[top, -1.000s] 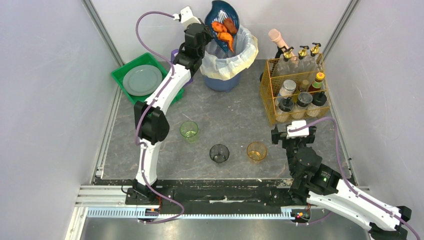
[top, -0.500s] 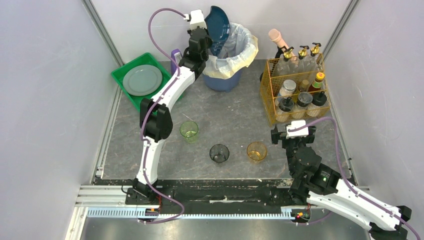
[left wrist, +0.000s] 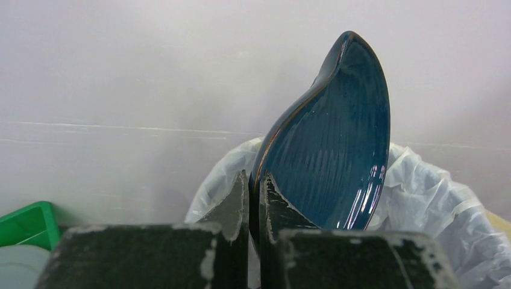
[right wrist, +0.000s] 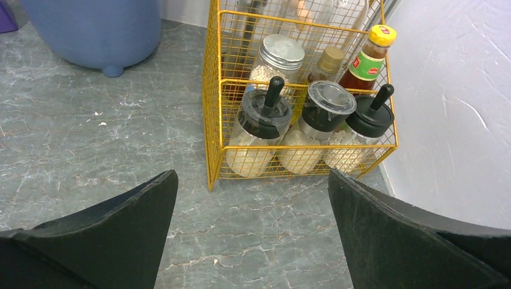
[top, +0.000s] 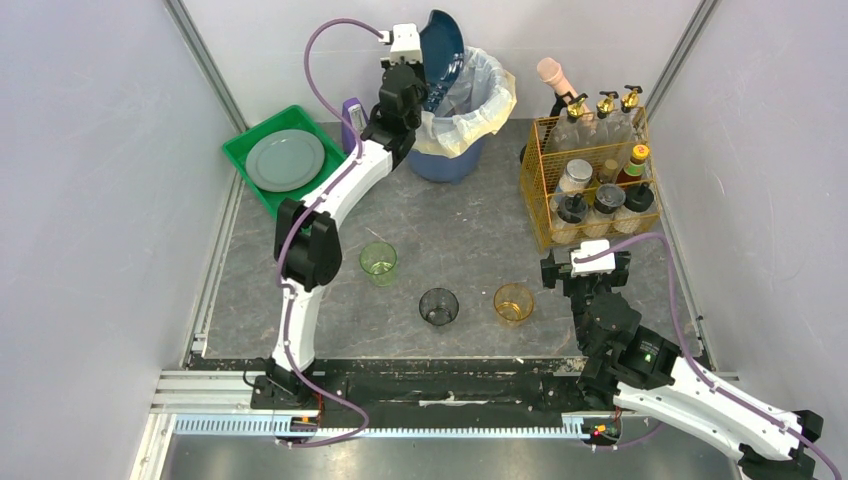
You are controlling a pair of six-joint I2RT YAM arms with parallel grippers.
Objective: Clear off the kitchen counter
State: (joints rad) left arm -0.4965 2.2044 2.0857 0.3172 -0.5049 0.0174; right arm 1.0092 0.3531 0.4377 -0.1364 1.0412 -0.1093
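Left gripper (left wrist: 255, 180) clamped bare blue plate (left wrist: 337, 138) over bin (top: 470, 105) | right gripper (right wrist: 252, 174) agape, idle | three cups (top: 438, 305) uncleared on kitchen counter (top: 470, 230)

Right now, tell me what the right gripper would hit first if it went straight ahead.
Probably the yellow wire basket, near wall first; the right gripper, open, faces it across bare kitchen counter.
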